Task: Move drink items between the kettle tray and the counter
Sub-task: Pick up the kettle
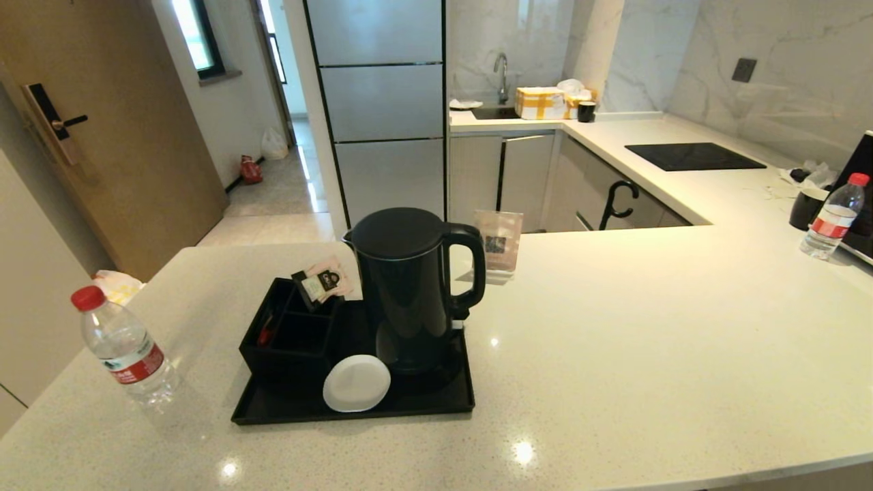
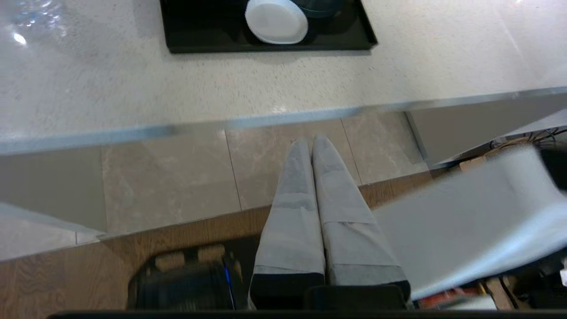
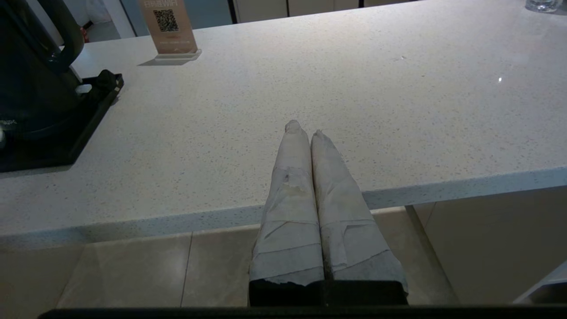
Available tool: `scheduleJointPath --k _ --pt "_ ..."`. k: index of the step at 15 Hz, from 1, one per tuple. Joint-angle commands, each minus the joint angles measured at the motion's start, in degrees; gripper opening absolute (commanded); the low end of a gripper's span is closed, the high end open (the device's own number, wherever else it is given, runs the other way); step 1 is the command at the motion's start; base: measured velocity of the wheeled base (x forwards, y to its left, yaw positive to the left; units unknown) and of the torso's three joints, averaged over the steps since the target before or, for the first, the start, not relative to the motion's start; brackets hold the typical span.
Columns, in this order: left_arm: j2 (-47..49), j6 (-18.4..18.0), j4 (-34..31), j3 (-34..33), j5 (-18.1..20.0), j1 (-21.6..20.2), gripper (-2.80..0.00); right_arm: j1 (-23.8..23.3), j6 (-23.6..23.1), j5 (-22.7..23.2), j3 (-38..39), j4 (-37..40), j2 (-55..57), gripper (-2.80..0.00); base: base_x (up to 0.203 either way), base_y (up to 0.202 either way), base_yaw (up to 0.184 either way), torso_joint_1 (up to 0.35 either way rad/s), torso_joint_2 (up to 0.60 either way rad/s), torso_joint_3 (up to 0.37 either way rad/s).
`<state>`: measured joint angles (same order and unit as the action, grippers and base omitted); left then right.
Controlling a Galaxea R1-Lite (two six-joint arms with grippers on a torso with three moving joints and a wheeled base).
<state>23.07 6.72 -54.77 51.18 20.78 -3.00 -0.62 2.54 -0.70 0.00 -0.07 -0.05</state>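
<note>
Pale speckled stone formed the L-shaped counter point(image 1: 614, 327), with a fridge, a marble wall and a hob behind it. Near its front edge lay the tray point(image 1: 354, 409), carrying the kettle point(image 1: 409, 286) on its base, a compartment box point(image 1: 290, 334) and a white coaster point(image 1: 356, 383). One bottle point(image 1: 123, 348) stood by the counter's left edge, another point(image 1: 833, 217) at its far right. Below the front edge, the left gripper point(image 2: 310, 141) and right gripper point(image 3: 305, 128) were clenched, empty.
</note>
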Motion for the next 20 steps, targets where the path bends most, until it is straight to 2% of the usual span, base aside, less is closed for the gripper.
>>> scheduleJointPath --k 1,2,5,6,8,13,14,17,18,20 --pt "-4.73 0.17 -8.41 5.01 0.12 -0.64 -2.80 0.09 0.01 0.00 0.00 -0.01 0.05 -2.80 0.000 0.000 0.000 0.000 0.00 0.000" --pt "-5.33 0.54 -13.11 7.74 -0.46 -0.67 -2.80 0.09 0.01 0.00 0.00 -0.01 0.05 -2.80 0.000 0.000 0.000 0.000 0.00 0.000" --pt "-6.75 1.53 -27.09 22.87 -2.66 -0.62 -2.80 0.09 0.01 0.00 0.00 -0.01 0.05 -2.80 0.000 0.000 0.000 0.000 0.00 0.000" --pt "-6.71 1.75 -29.28 28.48 -3.95 -0.46 -2.80 0.09 0.01 0.00 0.00 -0.01 0.05 -2.80 0.000 0.000 0.000 0.000 0.00 0.000" --pt "-7.18 1.89 -32.74 33.02 -6.13 1.25 -2.80 0.01 0.01 0.00 0.00 -0.10 0.05 -2.80 0.000 0.000 0.000 0.000 0.00 0.000" --pt "-16.32 -0.18 -32.84 29.12 -6.78 2.39 -2.80 0.09 0.01 0.00 0.00 -0.01 0.05 -2.80 0.000 0.000 0.000 0.000 0.00 0.000" --pt "-17.35 -0.91 -32.33 27.79 -8.02 2.40 -2.80 0.08 0.01 0.00 0.00 -0.01 0.05 -2.80 0.000 0.000 0.000 0.000 0.00 0.000" --pt "-21.92 -3.11 -26.82 14.64 -11.91 2.45 -2.80 0.01 0.01 0.00 0.00 -0.01 0.05 -2.80 0.000 0.000 0.000 0.000 0.00 0.000" --pt "-23.04 -3.84 -25.10 13.10 -13.16 2.47 -2.80 0.01 0.01 0.00 0.00 -0.01 0.05 -2.80 0.000 0.000 0.000 0.000 0.00 0.000" --pt "-23.07 -3.90 -25.04 13.06 -13.23 2.47 -2.80 0.01 0.01 0.00 0.00 -0.01 0.05 -2.80 0.000 0.000 0.000 0.000 0.00 0.000"
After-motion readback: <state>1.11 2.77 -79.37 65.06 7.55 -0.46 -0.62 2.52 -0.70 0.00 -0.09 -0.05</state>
